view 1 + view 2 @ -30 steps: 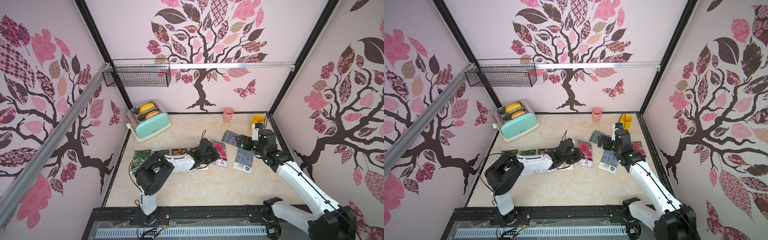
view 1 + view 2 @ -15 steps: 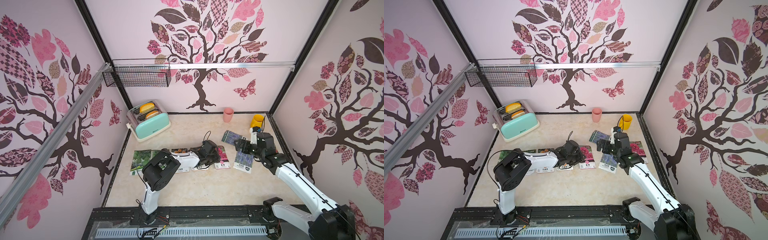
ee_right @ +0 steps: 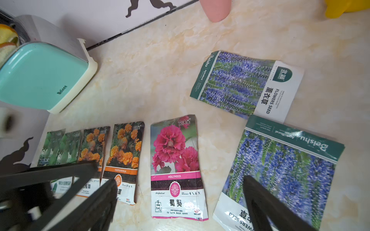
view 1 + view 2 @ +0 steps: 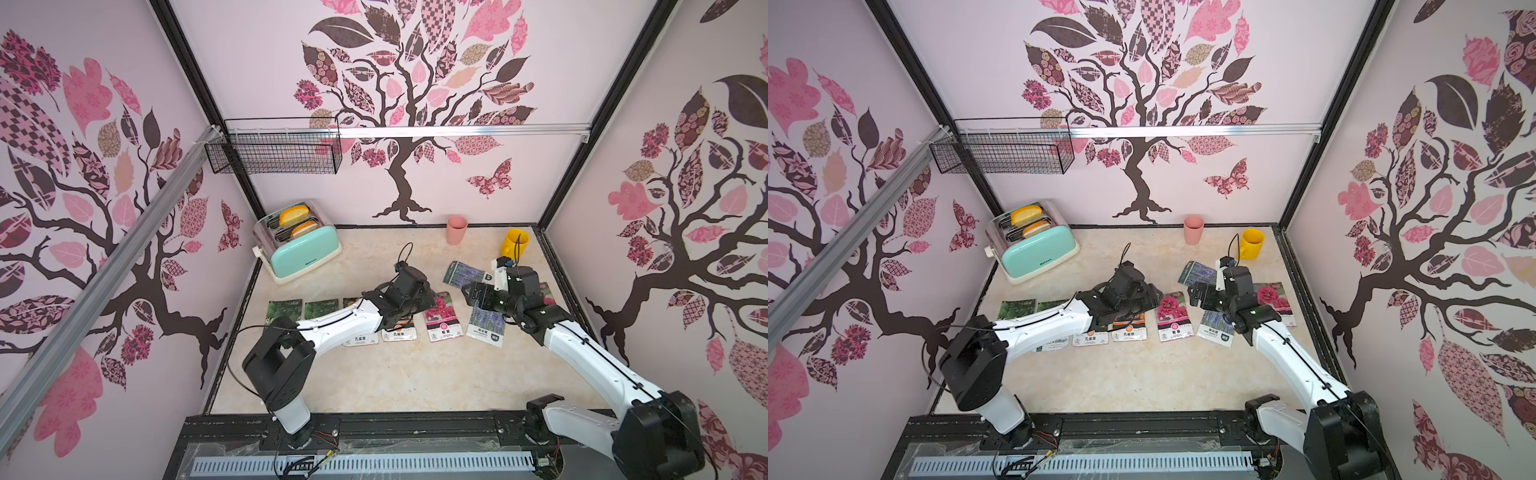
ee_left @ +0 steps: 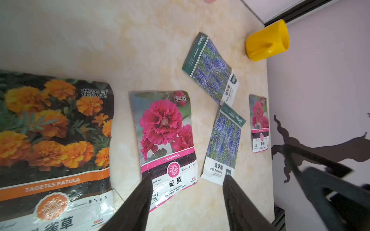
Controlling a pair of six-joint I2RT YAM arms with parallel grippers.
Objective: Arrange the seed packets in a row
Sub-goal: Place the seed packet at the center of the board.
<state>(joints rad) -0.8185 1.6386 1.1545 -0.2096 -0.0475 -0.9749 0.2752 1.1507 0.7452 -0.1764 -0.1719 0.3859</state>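
Seed packets lie flat in a row: two green gourd packets [image 4: 284, 309] [image 4: 322, 309], two marigold packets [image 3: 94, 144] [image 5: 54, 124], then a magenta hollyhock packet [image 4: 442, 318]. A lavender packet [image 4: 486, 326] lies tilted at the row's right end. Another lavender packet [image 4: 463, 272] lies askew behind it, and a second magenta packet [image 4: 1273, 297] lies by the right wall. My left gripper [image 5: 186, 184] is open and empty, low over the hollyhock packet's label end. My right gripper [image 3: 180, 188] is open and empty, hovering between the hollyhock and lavender packets.
A mint toaster [image 4: 301, 245] with bread stands at the back left. A pink cup [image 4: 457, 229] and a yellow mug [image 4: 514, 244] stand along the back wall. A wire basket [image 4: 274, 151] hangs on the wall above. Walls close in left, right and behind.
My left gripper has gone from shut to open and has risen a little. The right gripper stays open and has drifted a little down and left.
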